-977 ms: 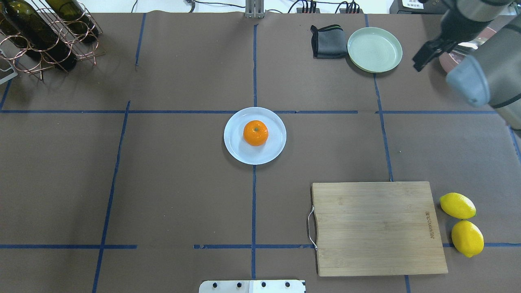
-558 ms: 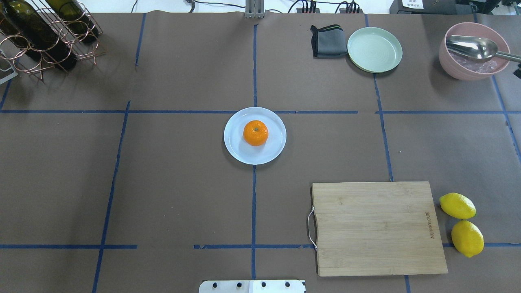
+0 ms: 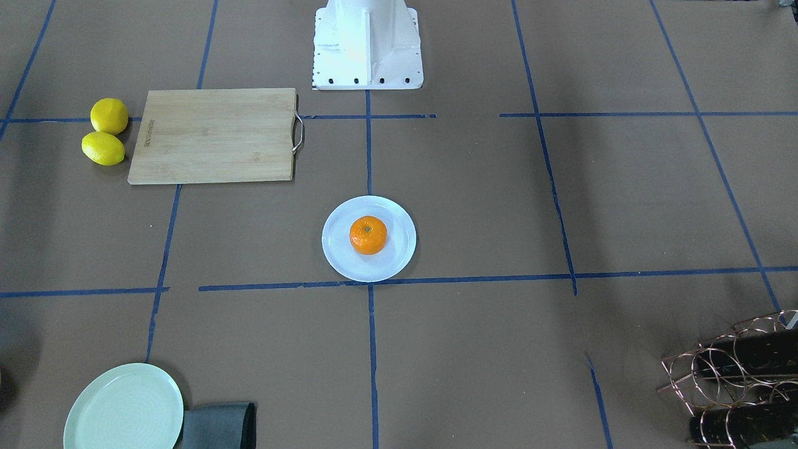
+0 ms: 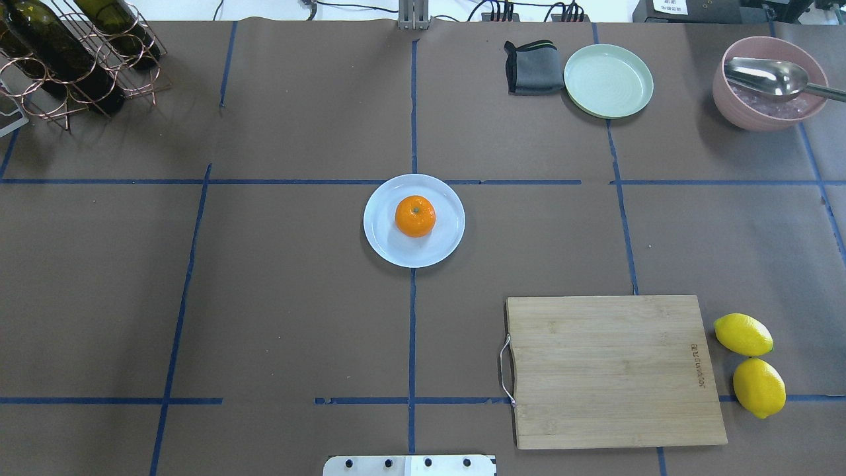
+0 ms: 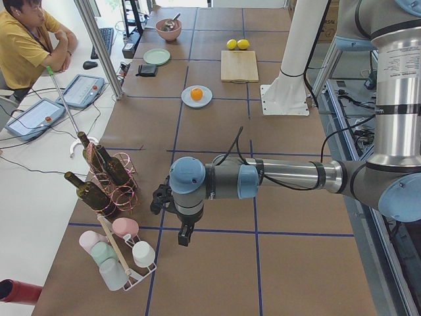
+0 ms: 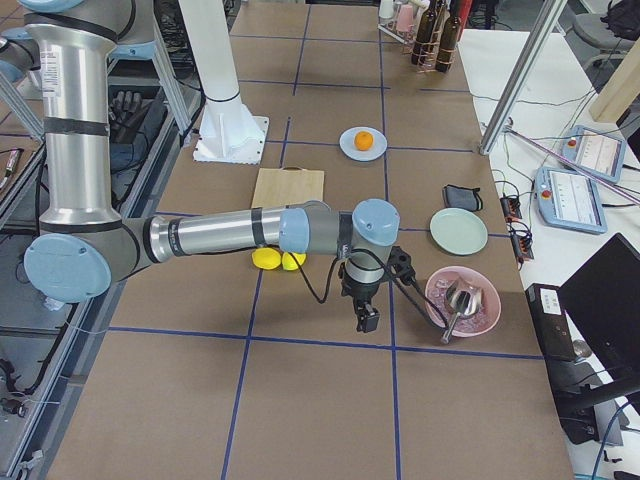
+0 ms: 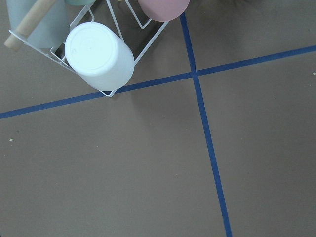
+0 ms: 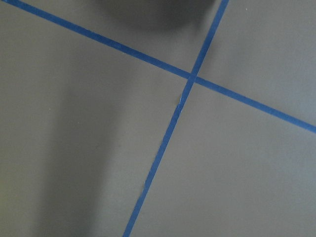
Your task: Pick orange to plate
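The orange (image 4: 415,216) sits stem-up near the middle of the pale bluish-white plate (image 4: 381,246) at the table's centre, also seen as the orange (image 3: 368,235) on the plate (image 3: 340,260) from the front. No gripper touches it. My left gripper (image 5: 183,237) hangs over bare table at the left end, beside the cup rack, far from the plate. My right gripper (image 6: 367,321) hangs at the right end, next to the pink bowl. Both show only in the side views, so I cannot tell whether they are open or shut.
A wooden cutting board (image 4: 615,370) lies front right with two lemons (image 4: 750,363) beside it. A mint-green plate (image 4: 608,80), a grey cloth (image 4: 532,67) and a pink bowl with a spoon (image 4: 770,82) stand at the back right. A bottle rack (image 4: 73,56) is back left.
My right arm has withdrawn out of the overhead view past the right edge, uncovering the pink bowl. The orange and plate have not moved.
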